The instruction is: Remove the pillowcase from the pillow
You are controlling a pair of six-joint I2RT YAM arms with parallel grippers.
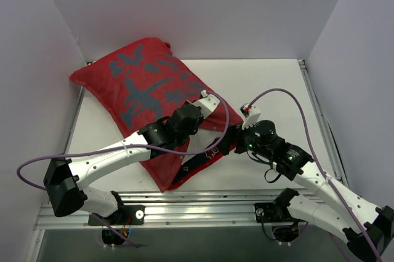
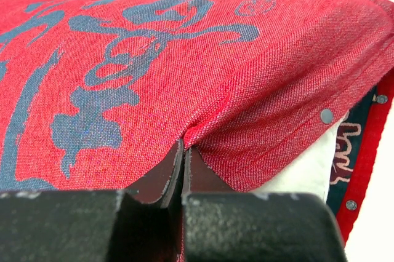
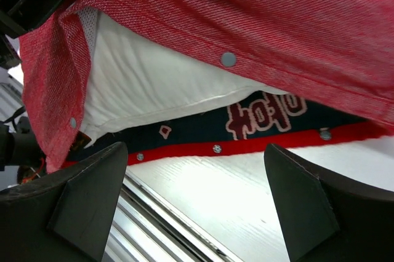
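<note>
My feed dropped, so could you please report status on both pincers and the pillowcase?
Left pincer shut on pillowcase near its open end. Right pincer open, facing exposed pillow. Nothing blocking the opening.
</note>
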